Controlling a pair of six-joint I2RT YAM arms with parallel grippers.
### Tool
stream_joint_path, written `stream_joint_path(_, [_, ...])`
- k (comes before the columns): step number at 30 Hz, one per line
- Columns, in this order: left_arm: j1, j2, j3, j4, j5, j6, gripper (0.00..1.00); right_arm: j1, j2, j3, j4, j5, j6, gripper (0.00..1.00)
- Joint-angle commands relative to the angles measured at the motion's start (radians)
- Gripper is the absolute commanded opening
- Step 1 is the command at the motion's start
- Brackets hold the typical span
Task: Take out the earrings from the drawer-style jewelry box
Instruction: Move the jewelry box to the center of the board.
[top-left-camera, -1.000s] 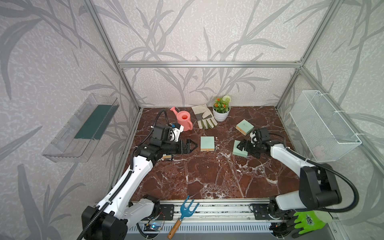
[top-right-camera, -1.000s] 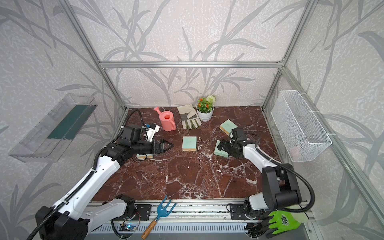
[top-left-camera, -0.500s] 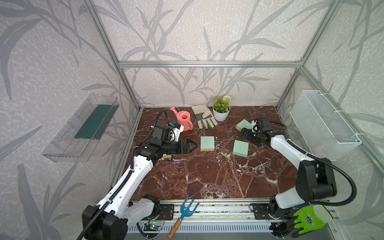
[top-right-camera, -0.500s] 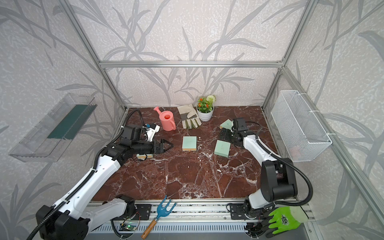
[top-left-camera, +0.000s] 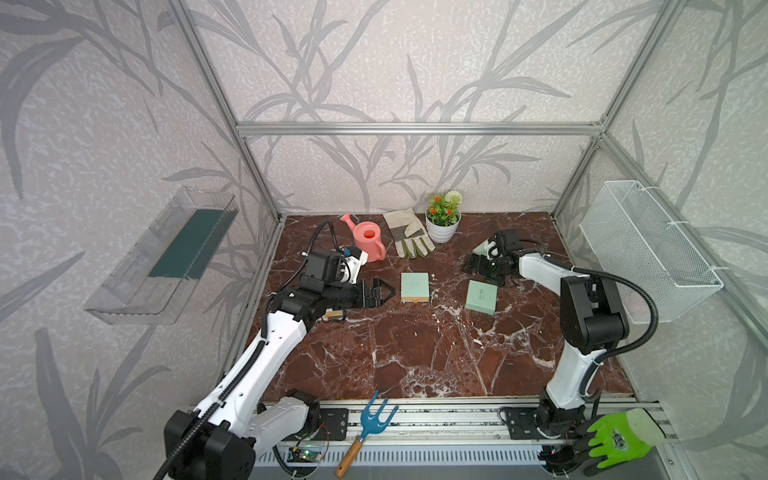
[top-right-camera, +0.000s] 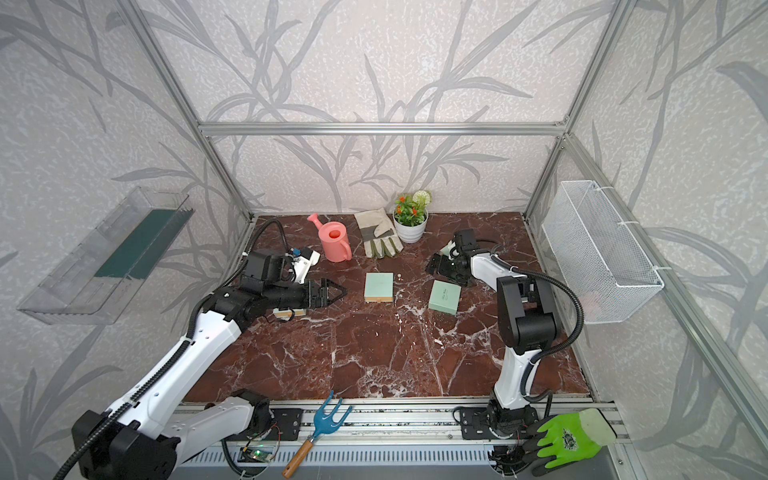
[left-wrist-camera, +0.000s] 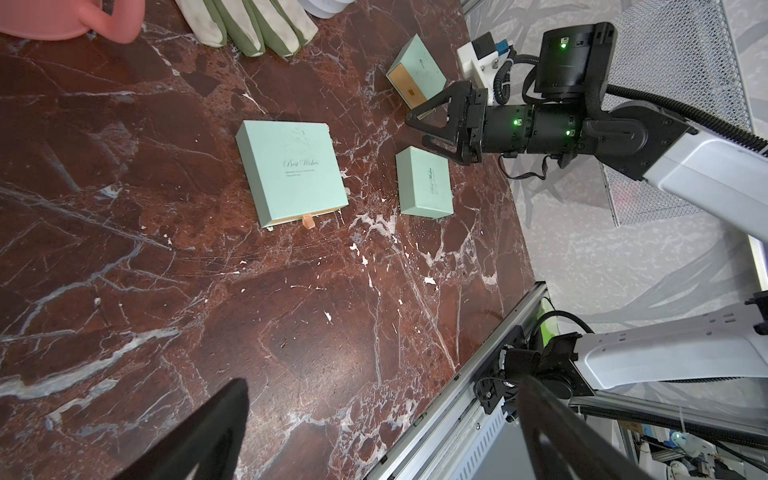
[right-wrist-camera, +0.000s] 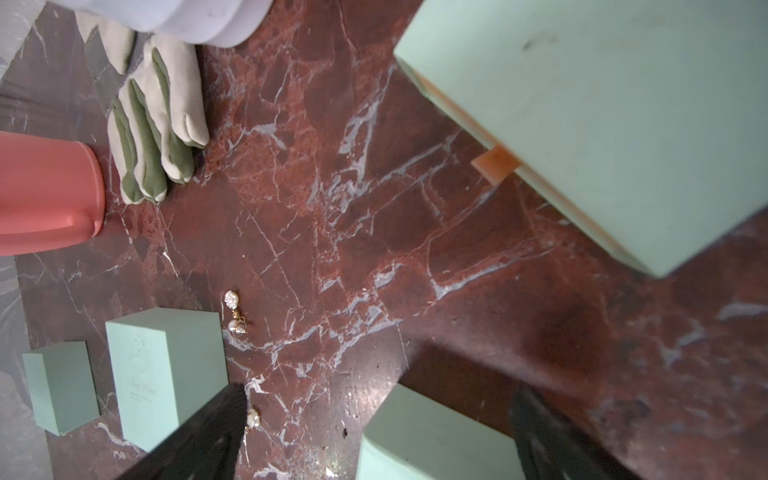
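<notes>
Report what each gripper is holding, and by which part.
Nothing is held: the left gripper and the right gripper are both open and empty.

We see four boxes on the marble desk (left-wrist-camera: 174, 299): one partly hidden under the left arm, a large mint box (left-wrist-camera: 291, 170) with a peach tab (left-wrist-camera: 308, 222), a smaller box (left-wrist-camera: 424, 183) nearby, and a fourth box (left-wrist-camera: 415, 75) beyond. Between the latter two, the right claw (left-wrist-camera: 419, 131) hangs, jaws apart.
</notes>
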Motion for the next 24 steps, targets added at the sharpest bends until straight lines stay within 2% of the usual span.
stream_joint_path(1, [0.004,-0.016,-0.011,0.008,0.021,0.015,0.99,-0.004,-0.025,-0.019,-0.012,-0.037,-0.009,0.98])
stream_joint_path(11, [0.006,-0.005,-0.011,0.018,0.039,-0.005,0.99,-0.001,-0.246,-0.310,0.033,-0.149,0.057,0.94])
stream_joint_path(15, [0.002,0.009,-0.020,0.054,0.094,-0.046,0.99,0.008,-0.347,-0.419,0.061,-0.147,0.068,0.94])
stream_joint_path(17, [-0.008,0.024,-0.026,0.083,0.131,-0.073,0.99,0.008,-0.360,-0.425,0.046,-0.103,0.055,0.94])
stream_joint_path(21, [-0.107,0.083,-0.048,0.163,0.109,-0.136,0.91,0.008,-0.307,-0.376,0.001,-0.065,0.004,0.84])
stream_joint_path(24, [-0.221,0.168,-0.064,0.274,0.095,-0.203,0.79,0.008,-0.267,-0.351,0.012,-0.085,-0.001,0.73])
